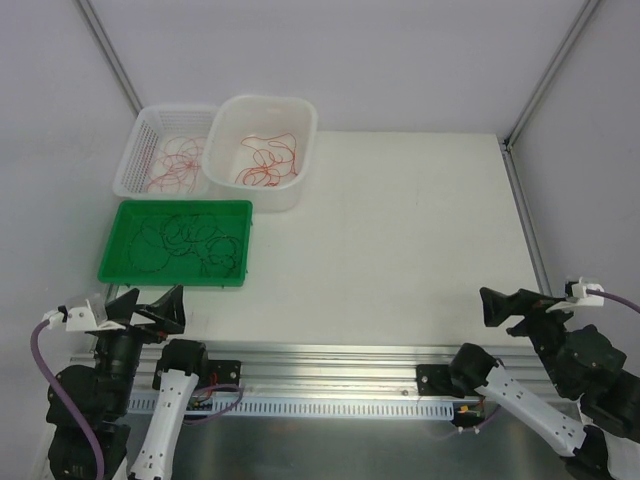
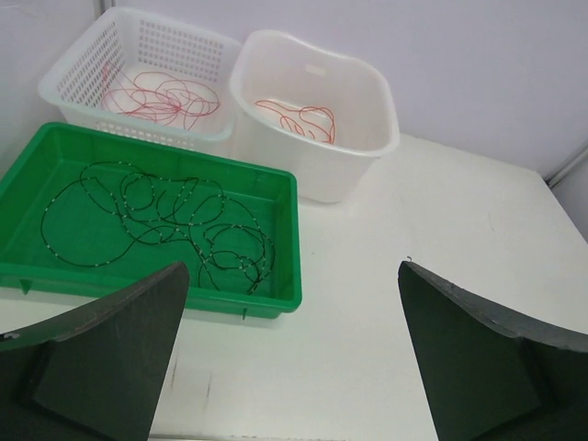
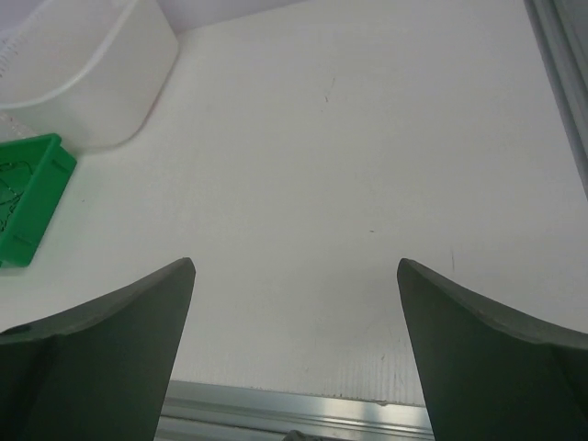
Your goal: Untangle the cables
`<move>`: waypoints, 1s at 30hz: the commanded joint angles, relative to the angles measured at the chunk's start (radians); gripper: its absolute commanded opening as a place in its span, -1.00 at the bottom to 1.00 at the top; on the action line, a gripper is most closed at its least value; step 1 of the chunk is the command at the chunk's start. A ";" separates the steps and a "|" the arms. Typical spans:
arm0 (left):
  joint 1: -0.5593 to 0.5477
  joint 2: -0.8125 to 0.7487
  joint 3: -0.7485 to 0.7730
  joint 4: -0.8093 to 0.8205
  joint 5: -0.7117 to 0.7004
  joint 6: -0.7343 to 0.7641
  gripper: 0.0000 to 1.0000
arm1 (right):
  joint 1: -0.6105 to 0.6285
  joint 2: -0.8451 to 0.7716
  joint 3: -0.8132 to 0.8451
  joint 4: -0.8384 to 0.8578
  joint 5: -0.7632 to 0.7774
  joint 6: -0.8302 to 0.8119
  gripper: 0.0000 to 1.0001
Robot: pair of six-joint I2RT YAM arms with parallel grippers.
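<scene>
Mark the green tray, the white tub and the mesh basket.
Green tray [image 2: 266, 303]: left wrist view, front wall.
White tub [image 2: 312, 170]: left wrist view, front wall.
Mesh basket [image 2: 175, 50]: left wrist view, far wall.

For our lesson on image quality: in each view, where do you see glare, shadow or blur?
Top view: glare on the metal rail at the bottom; table evenly lit, shadows faint. Left wrist view: black cables sharp, left gripper dark and soft-edged. Right wrist view: rail glints at the bottom edge, right gripper dark.
</scene>
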 commanded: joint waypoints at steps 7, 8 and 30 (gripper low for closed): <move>-0.073 -0.167 0.078 -0.161 -0.187 0.033 0.98 | 0.006 -0.179 0.026 -0.014 0.049 -0.028 0.94; -0.075 -0.166 0.079 -0.170 -0.193 0.033 0.98 | 0.006 -0.175 0.025 -0.014 0.048 -0.033 0.94; -0.075 -0.169 0.118 -0.275 -0.219 -0.038 0.99 | 0.006 -0.182 -0.063 0.138 -0.012 -0.142 0.94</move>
